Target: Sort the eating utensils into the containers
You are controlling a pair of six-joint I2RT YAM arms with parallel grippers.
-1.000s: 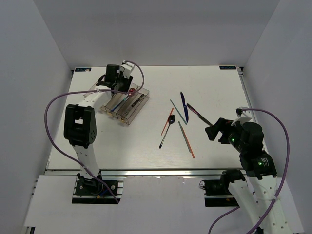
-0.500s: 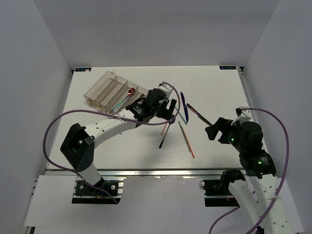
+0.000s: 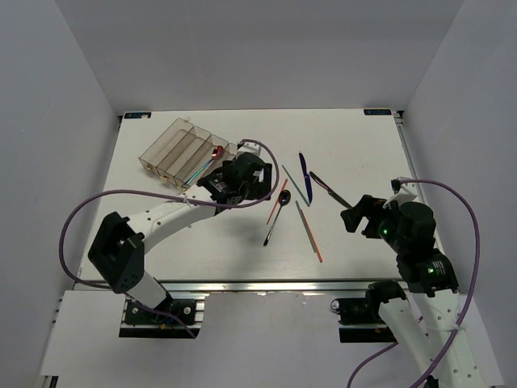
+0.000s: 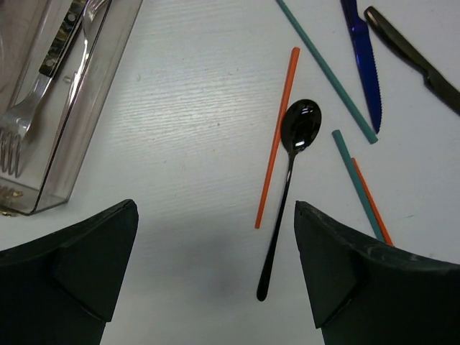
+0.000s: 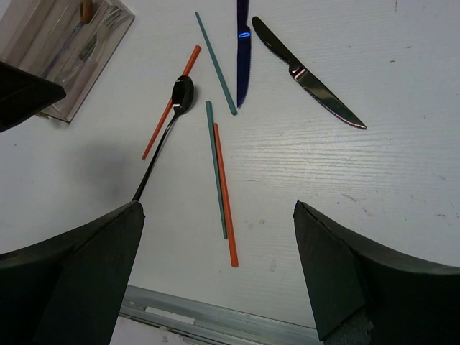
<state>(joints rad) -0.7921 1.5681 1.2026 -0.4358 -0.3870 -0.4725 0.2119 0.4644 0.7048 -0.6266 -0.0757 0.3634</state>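
The left claw (image 4: 214,215) has swung across the desk (image 3: 161,242) from the smoky compartment tray (image 3: 174,149) at the far-left corner. It now hangs wide open and empty over the black spoon (image 4: 282,201) mid-desk, beside an orange chopstick (image 4: 276,139). Its delivery looks finished, and the spoon is likely next. The right claw (image 5: 217,208) gapes empty near the right edge.

The dark spoon (image 5: 169,129) lies on the white table (image 5: 374,172), bowl uppermost, with an orange chopstick (image 5: 171,102) just beside it on the left. To the spoon's right, a green chopstick (image 5: 215,169) and a second orange chopstick (image 5: 224,194) lie side by side. Above them lie another green chopstick (image 5: 215,63), a blue knife (image 5: 244,57) and a dark knife (image 5: 305,72). The tray (image 5: 79,43) occupies the upper left corner.
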